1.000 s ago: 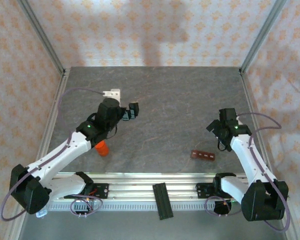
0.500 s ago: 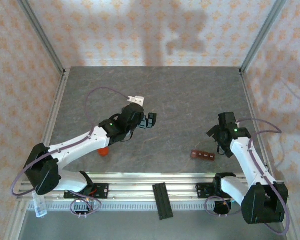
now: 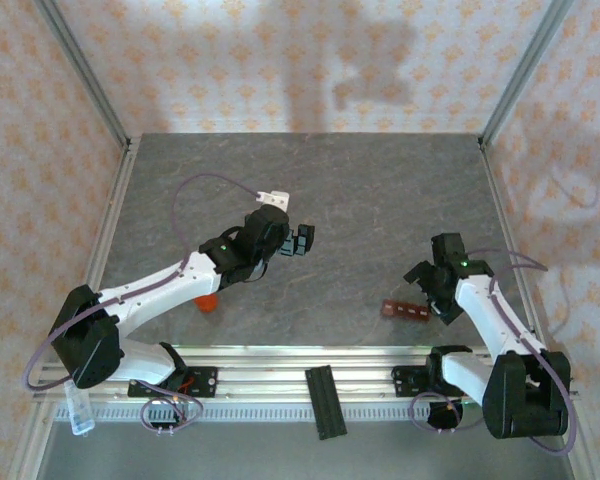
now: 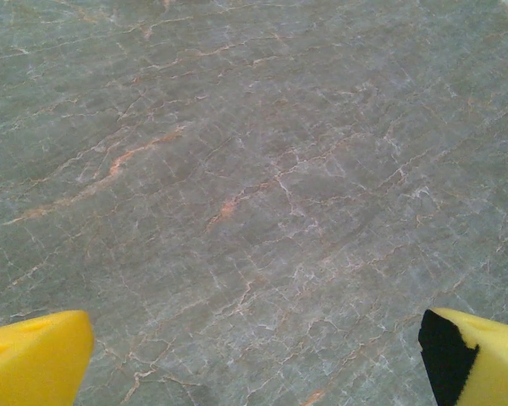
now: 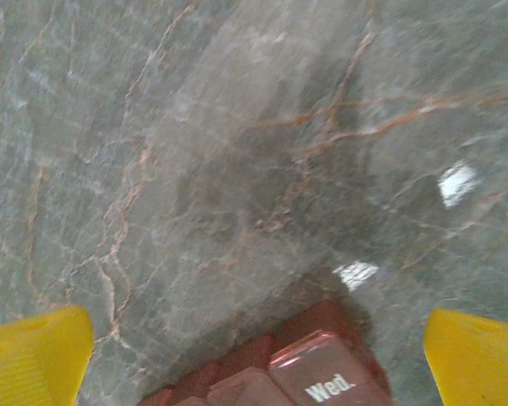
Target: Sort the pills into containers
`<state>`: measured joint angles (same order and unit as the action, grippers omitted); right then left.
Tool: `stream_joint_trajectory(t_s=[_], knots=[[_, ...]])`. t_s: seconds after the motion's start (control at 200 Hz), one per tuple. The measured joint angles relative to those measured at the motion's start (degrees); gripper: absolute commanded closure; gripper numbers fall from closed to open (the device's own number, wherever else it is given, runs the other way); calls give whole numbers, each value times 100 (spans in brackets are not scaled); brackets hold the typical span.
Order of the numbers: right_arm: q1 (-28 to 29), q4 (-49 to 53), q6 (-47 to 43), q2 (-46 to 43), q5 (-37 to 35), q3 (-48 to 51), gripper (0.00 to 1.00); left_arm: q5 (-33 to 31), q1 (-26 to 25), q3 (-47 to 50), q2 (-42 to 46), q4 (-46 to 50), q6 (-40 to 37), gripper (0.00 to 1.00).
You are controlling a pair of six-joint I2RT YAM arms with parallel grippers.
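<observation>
The container (image 3: 405, 311) is a small reddish-brown strip of lidded compartments lying on the grey table near the front right. In the right wrist view the container (image 5: 298, 372) sits at the bottom edge, one lid marked "Wed.". My right gripper (image 3: 421, 288) hovers just behind and right of it, open, its yellow fingertips (image 5: 35, 355) wide apart. My right gripper (image 5: 256, 365) holds nothing. My left gripper (image 3: 304, 240) reaches over mid-table, open. Bare stone lies between the fingers of the left gripper (image 4: 254, 372). The pills are out of view.
An orange object (image 3: 208, 303) lies partly hidden under the left arm. A black ribbed bar (image 3: 325, 402) rests on the metal rail at the front. Metal frame posts and patterned walls close in the table (image 3: 380, 190).
The left arm swung right over the table's middle, covering most of the orange object, then held still. The right gripper moved nearer and down toward the container.
</observation>
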<state>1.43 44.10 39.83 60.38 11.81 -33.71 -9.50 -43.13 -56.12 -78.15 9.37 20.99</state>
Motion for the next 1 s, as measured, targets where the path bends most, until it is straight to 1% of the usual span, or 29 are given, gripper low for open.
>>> stream_joint_trajectory(t_s=[0.17, 0.31, 0.48, 0.651, 0.871, 1.001], knots=[[66, -199, 79, 0, 343, 63, 2, 2, 0, 2, 0, -35, 2, 0], [407, -317, 227, 0, 466, 76, 2, 2, 0, 2, 0, -92, 4, 0], [1080, -522, 654, -2, 542, 116, 2, 2, 0, 2, 0, -107, 17, 0], [1906, -874, 1193, 136, 560, 107, 2, 2, 0, 2, 0, -109, 20, 0], [3012, -1368, 1845, 719, 533, -234, 2, 2, 0, 2, 0, -109, 20, 0], [3368, -1412, 1921, 1123, 420, -662, 2, 0, 0, 2, 0, -109, 20, 0]])
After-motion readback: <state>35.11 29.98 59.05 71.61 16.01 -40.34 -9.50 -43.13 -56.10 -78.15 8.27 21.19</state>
